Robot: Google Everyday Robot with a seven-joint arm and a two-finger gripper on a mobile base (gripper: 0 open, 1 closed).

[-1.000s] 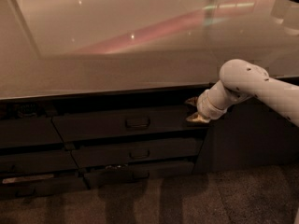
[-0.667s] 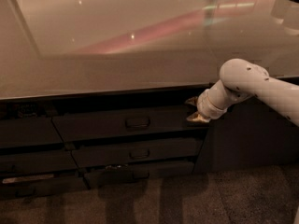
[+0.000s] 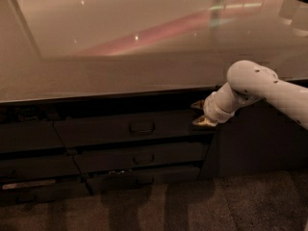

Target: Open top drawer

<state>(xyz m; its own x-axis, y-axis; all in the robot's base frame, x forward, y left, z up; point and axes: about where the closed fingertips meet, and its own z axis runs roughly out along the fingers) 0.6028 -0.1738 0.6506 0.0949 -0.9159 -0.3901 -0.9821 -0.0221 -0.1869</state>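
The room is dim, and a wide glossy counter (image 3: 96,76) fills the upper half of what I see, with a pink streak (image 3: 168,30) of reflected light running across its sheen. Under its front edge is a bank of dark fronts, and below them a dull, mottled floor (image 3: 240,201).

The top drawer (image 3: 96,131) sits just beneath the counter, left of centre to centre. It is the widest and tallest of 3 stacked fronts. A small loop handle (image 3: 142,128) sits at its middle, and nothing is touching it. A dark band of shadow runs between the drawer's upper edge and the counter. Beneath it are 2 narrower drawers (image 3: 144,159), each with a small handle of the same kind, and the lowest one is close to the floor. More dark drawers with handles lie to the left of the stack, and a plain panel (image 3: 255,143) closes off the right side.

A white arm (image 3: 269,88) reaches in from the right edge, bends at a rounded elbow and angles down and left. Its gripper (image 3: 200,113) is at the right end of the top drawer, well apart from the handle. The 2 brassy fingertips (image 3: 204,122) are held apart, one up near the drawer's top edge and the other lower against the front. They are clamped on the right end of the drawer's front.
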